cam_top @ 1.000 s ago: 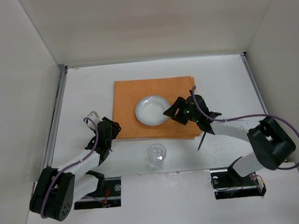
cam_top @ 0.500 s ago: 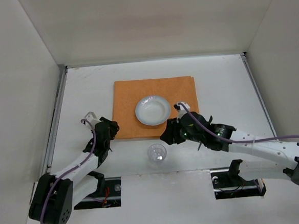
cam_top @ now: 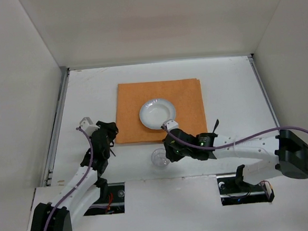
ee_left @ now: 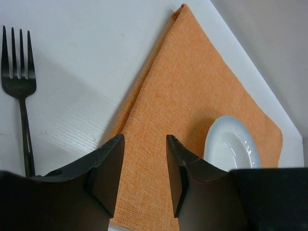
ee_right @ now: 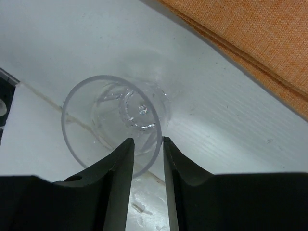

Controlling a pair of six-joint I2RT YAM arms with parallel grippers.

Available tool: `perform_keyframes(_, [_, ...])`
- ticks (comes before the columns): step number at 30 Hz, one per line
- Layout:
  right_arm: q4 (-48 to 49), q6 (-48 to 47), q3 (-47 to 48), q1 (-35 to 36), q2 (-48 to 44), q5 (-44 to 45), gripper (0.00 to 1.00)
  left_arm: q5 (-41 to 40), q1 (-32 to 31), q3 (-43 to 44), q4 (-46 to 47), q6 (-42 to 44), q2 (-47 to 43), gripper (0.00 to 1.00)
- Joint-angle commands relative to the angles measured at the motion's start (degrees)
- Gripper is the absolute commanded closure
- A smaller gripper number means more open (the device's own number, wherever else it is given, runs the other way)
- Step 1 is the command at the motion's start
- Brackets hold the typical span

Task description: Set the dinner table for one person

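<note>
The right claw (ee_right: 147,142) stands over the clear glass (ee_right: 115,120), the near rim between its narrowly parted fingers. Beyond the glass, an orange mat (ee_right: 250,43) lies on the white counter (ee_right: 72,38).

Even, diffuse overhead light on the white table (cam_top: 231,89), shadows faint and soft-edged, no harsh glare, overhead view slightly soft and grainy, wrist views crisp on the cloth weave, dark fingers (ee_left: 108,168) blurred near the lens, clear glass (ee_right: 115,125) catching small highlights.
</note>
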Motion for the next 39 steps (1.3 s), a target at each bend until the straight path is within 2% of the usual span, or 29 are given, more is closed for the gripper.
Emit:
perform_keyframes(1, [0.6, -0.9, 4.2, 0.7, 1.7, 3.2, 0.73, -1.6, -1.7, -0.4, 1.0, 2.2, -0.3, 0.63])
perform_keyframes(2, [0.9, -1.0, 4.7, 0.8, 1.9, 4.0, 0.81, -1.4, -2.2, -0.4, 1.3, 2.6, -0.2, 0.65])
perform_keyframes(4, [1.2, -1.1, 6.0, 0.8, 1.5, 5.4, 0.88, -1.0, -2.9, -0.4, 1.7, 3.3, -1.0, 0.69])
perform_keyframes(8, [2.5, -2.4, 9.8, -0.2, -2.0, 5.1, 0.91, -2.5, -4.6, -0.4, 1.9, 4.7, -2.8, 0.78])
perform_keyframes(10, [5.4, -4.1, 10.8, -3.8, -3.8, 4.5, 0.91, -2.7, -5.4, 0.0, 2.0, 5.1, -2.2, 0.82])
perform_keyframes(12, [8.2, -4.9, 11.8, -8.7, -4.8, 3.7, 0.91, -2.6, -6.2, 0.4, 2.0, 5.3, -1.3, 0.84])
perform_keyframes(16, [16.4, -5.0, 12.3, -23.1, -3.6, 0.8, 0.91, -2.4, -7.1, 0.7, 2.9, 5.5, 0.8, 0.84])
perform_keyframes(19, [17.9, -3.7, 15.0, -34.2, 1.4, 0.3, 0.91, -2.0, -8.1, 1.2, 3.2, 5.5, 2.1, 0.83])
perform_keyframes(25, [17.7, -3.3, 22.4, -47.1, 13.0, 0.2, 0.92, 0.0, -8.5, 1.8, 4.7, 5.0, 5.6, 0.80])
perform_keyframes(32, [13.8, -4.0, 32.0, -53.3, 24.3, -0.2, 0.91, 0.6, -8.0, 1.6, 6.3, 4.7, 7.8, 0.76])
perform_keyframes(39, [13.7, -5.2, 33.7, -53.2, 29.9, 0.6, 0.91, 0.5, -7.3, 1.1, 6.9, 4.5, 7.5, 0.70])
